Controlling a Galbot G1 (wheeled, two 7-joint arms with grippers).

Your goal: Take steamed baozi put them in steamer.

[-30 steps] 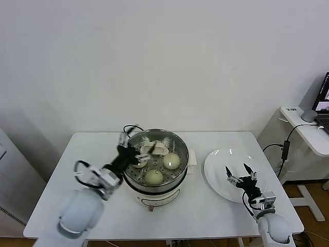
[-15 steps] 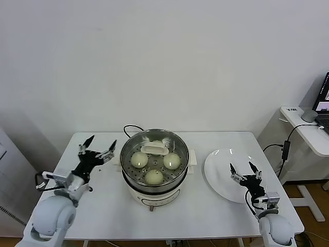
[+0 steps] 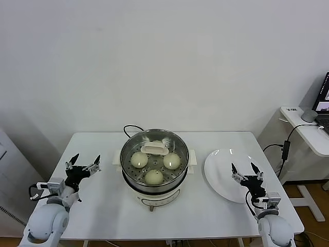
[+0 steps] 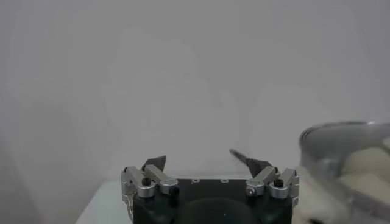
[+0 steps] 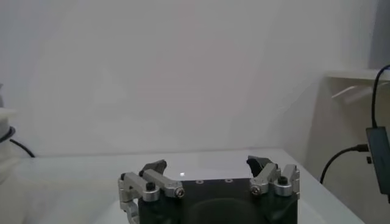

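Note:
The steamer (image 3: 154, 191), a shiny steel pot on a white base, stands mid-table. Three round cream baozi lie on its perforated floor: one on the left (image 3: 139, 159), one on the right (image 3: 171, 160), one at the front (image 3: 153, 177). The pale, flatter shape (image 3: 154, 148) toward the pot's back is the handle of its clear lid. My left gripper (image 3: 82, 163) hovers open and empty over the table, well left of the steamer. In the left wrist view that gripper (image 4: 204, 161) has the steamer's wall (image 4: 341, 152) off to one side. My right gripper (image 3: 246, 172) (image 5: 207, 165) is open and empty above the white plate (image 3: 221, 154).
The plate holds nothing. A black cord (image 3: 131, 127) loops behind the steamer. A white side table (image 3: 308, 128) with a hanging cable (image 3: 285, 149) stands past the table's right edge. A wall rises close behind.
My left arm has pulled away from above the steamer and swung back left, toward the table's left edge, empty. The right gripper has hardly shifted.

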